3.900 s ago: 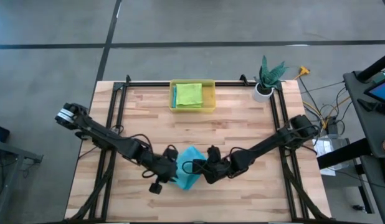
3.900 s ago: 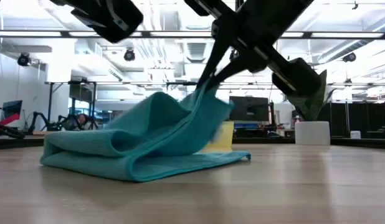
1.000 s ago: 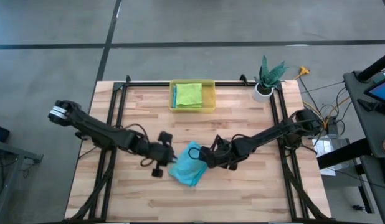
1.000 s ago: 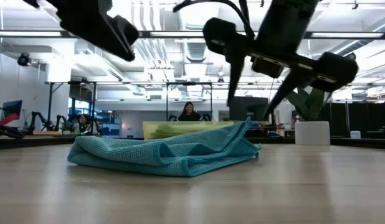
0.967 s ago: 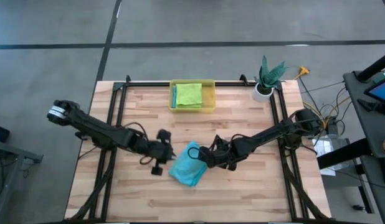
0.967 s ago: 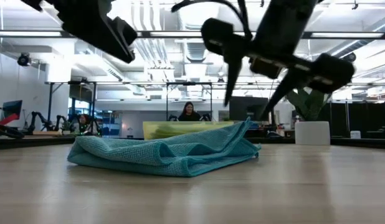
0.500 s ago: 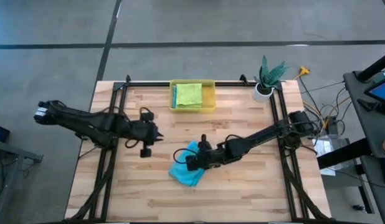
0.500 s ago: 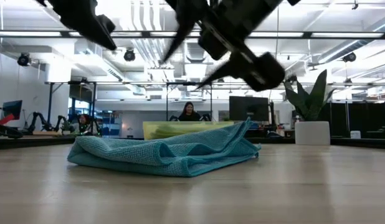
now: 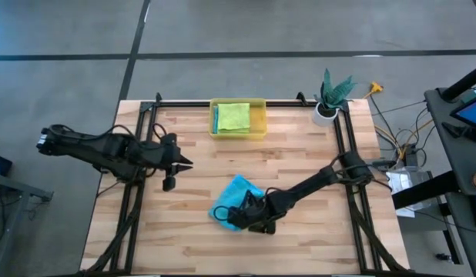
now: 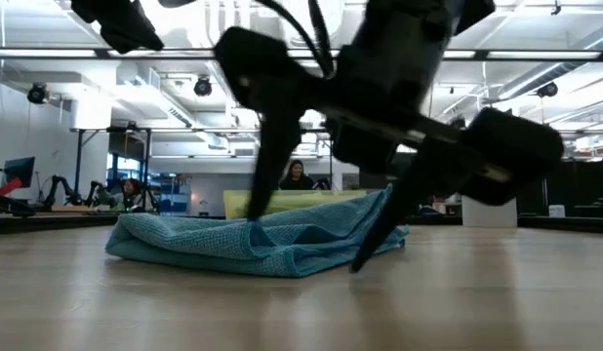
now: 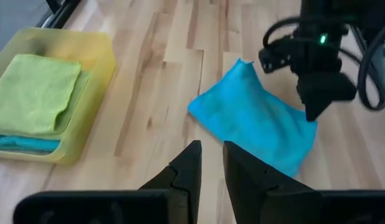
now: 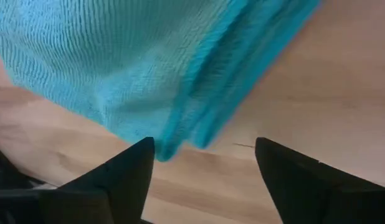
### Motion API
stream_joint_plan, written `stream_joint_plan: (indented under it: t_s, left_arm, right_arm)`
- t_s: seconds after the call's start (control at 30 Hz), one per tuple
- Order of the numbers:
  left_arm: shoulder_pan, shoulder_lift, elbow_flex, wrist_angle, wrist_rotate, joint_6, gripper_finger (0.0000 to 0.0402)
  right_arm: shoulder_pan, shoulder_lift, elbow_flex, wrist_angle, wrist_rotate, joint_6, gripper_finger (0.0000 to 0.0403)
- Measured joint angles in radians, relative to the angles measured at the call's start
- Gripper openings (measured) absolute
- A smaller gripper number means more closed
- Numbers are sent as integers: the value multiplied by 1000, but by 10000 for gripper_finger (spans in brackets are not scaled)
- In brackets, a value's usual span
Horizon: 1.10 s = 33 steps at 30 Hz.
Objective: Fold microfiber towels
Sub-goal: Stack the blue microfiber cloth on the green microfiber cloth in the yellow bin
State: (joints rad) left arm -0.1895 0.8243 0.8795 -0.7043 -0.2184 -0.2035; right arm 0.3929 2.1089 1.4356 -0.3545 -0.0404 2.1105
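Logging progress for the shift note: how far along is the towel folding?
Done: a green towel lies folded in the yellow bin, teal beneath it. In hand: the open right gripper is down at the teal towel's edge, folded over but rumpled. Left gripper waits aside. Left: neatening it and binning it.

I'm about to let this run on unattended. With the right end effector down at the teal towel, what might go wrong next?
1. The right end effector stands open, straddling the folded edge of the teal towel. Closing may catch only some layers, so the fold could come apart when lifted.
2. Its fingertips sit low against the table, so they may scrape the wood or push and bunch the towel.
3. The left end effector waits away from the towel, so nothing pins it against sliding.
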Motion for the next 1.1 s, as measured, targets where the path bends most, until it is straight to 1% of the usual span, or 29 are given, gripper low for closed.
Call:
stream_joint_plan:
  t_s: [0.1, 0.23, 0.33, 0.47, 0.63, 0.73, 0.87, 1.1]
  left_arm:
    - [0, -9, 3, -2, 0, 4, 52]
    - [0, -18, 7, -12, 12, 7, 52]
    - [0, -24, 10, -20, 51, 7, 52]
    - [0, -36, 10, -46, 89, 6, 52]
    - [0, -60, 22, -85, 109, 5, 52]
    - [0, -77, 24, -99, 109, 5, 52]
    - [0, -89, 24, -100, 108, 5, 52]
    - [0, -89, 26, -100, 109, 1, 52]
  right_arm:
    - [2, 53, 57, -6, 5, 44, 290]
    - [1, 120, 143, -1, 14, 52, 306]
    - [0, 170, 201, 6, 19, 54, 308]
    - [-4, 212, 251, 5, 24, 44, 296]
    - [-2, 217, 288, -51, 34, 53, 281]
    - [12, 216, 326, -168, 50, 62, 279]
    - [30, 215, 358, -301, 61, 132, 285]
    - [34, 214, 357, -313, 98, 145, 297]
